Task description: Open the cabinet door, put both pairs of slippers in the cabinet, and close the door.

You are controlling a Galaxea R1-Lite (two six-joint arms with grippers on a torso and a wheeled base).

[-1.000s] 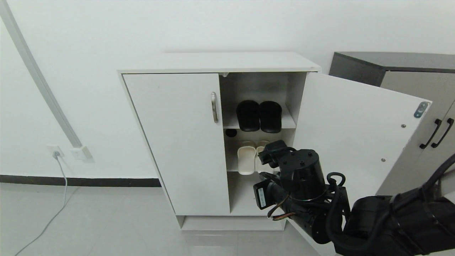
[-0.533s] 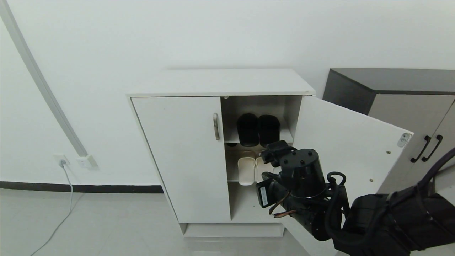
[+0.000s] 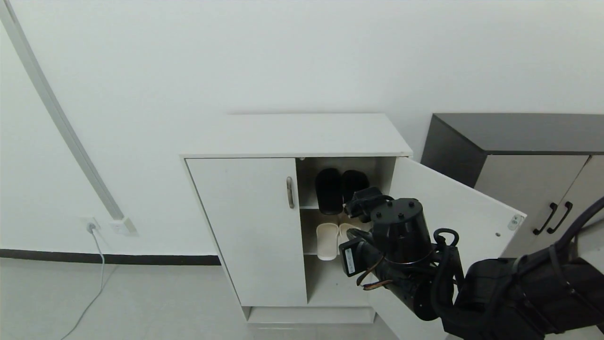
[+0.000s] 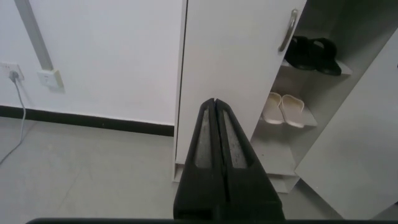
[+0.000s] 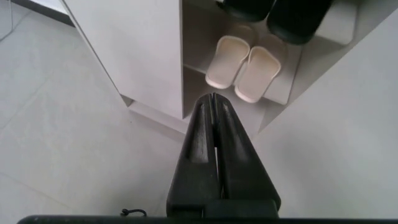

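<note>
Nearly everything here is pale: the plain white wooden cabinet (image 3: 245, 226), its one brushed-silver bar handle (image 3: 289, 192), the unmarked white wall (image 3: 236, 56), the glossy light-grey tiled floor (image 3: 141, 302). A black skirting strip (image 3: 141, 259) cuts between wall and floor. Inside are a solid black pair of slippers (image 3: 329, 191) and a cream pair of slippers (image 3: 327, 234), neither patterned. The left hand (image 4: 214, 102) and right hand (image 5: 213, 98) are matte black. The neighbouring grey cabinet with charcoal top and black handles (image 3: 519, 189) is darker.
</note>
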